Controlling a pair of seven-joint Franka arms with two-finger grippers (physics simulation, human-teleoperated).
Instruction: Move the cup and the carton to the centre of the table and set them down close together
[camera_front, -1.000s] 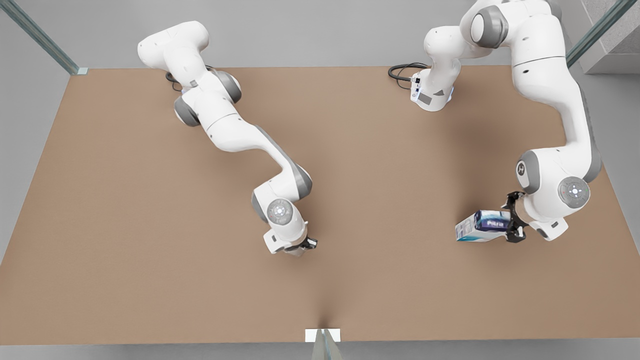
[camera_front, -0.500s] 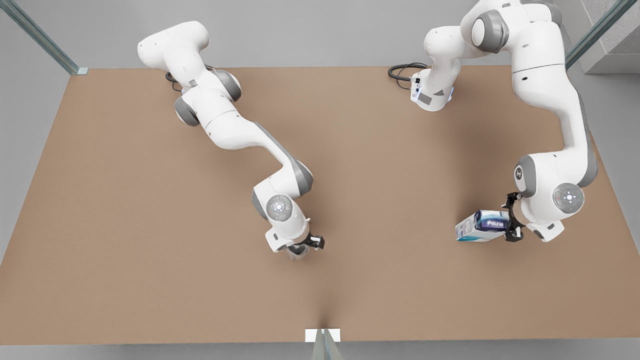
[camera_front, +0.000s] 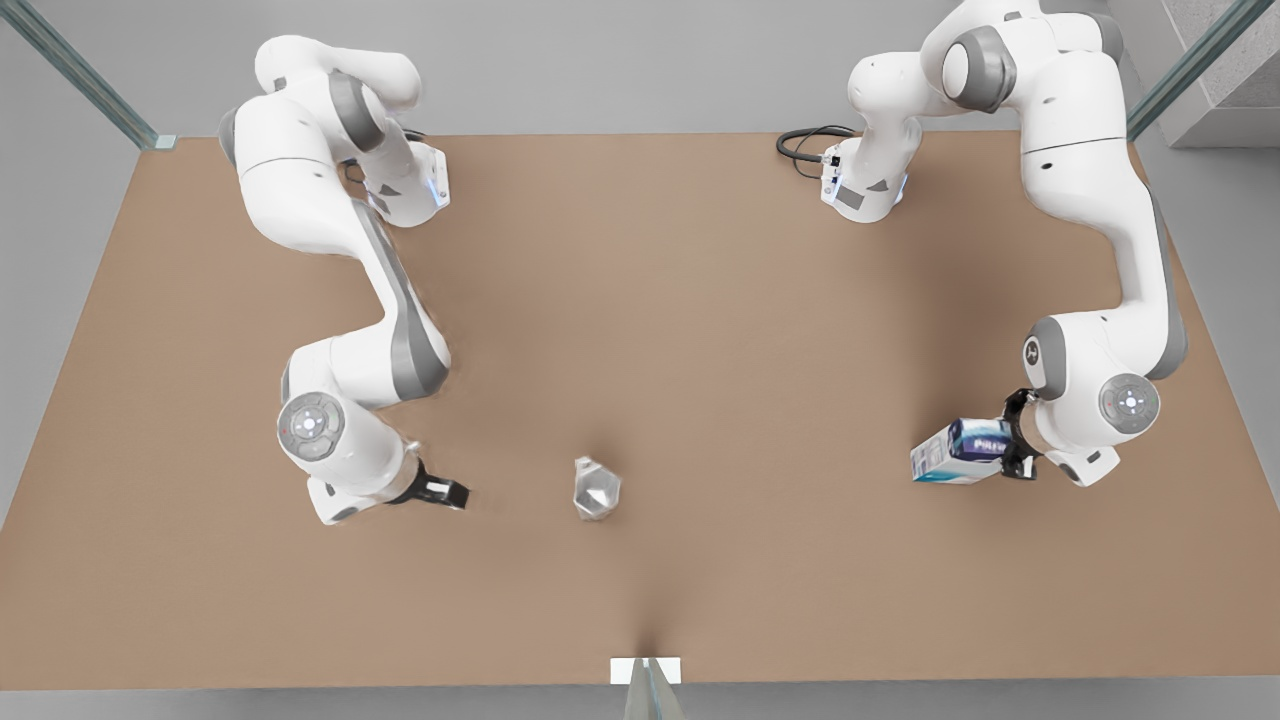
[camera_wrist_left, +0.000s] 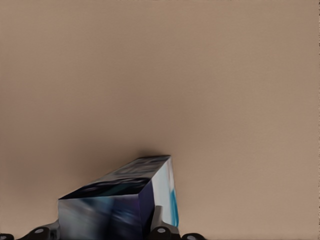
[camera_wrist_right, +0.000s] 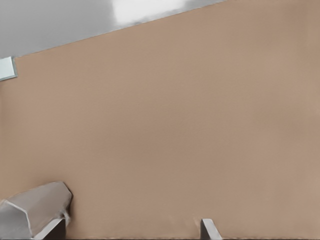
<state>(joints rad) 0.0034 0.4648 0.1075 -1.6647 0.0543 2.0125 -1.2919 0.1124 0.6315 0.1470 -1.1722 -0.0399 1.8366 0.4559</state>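
cup (camera_front: 597, 489): I see it standing free near table (camera_front: 700, 300) centre, toward the near edge.
carton (camera_front: 962, 451): far right, pinched by my left gripper (camera_front: 1015, 436).
right gripper (camera_front: 447, 492): fingers spread, empty, left of cup.

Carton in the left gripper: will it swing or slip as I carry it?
The carton is probably stiff: its edges look crisp. The left gripper holds one end, so the overhanging body may twist. Flat faces: unlikely to roll.

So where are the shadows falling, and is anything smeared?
Front view: soft shadow beside the carton and a faint one around the cup. Left wrist view: dark shadow behind the carton, its print smeared. Right wrist view: even light.
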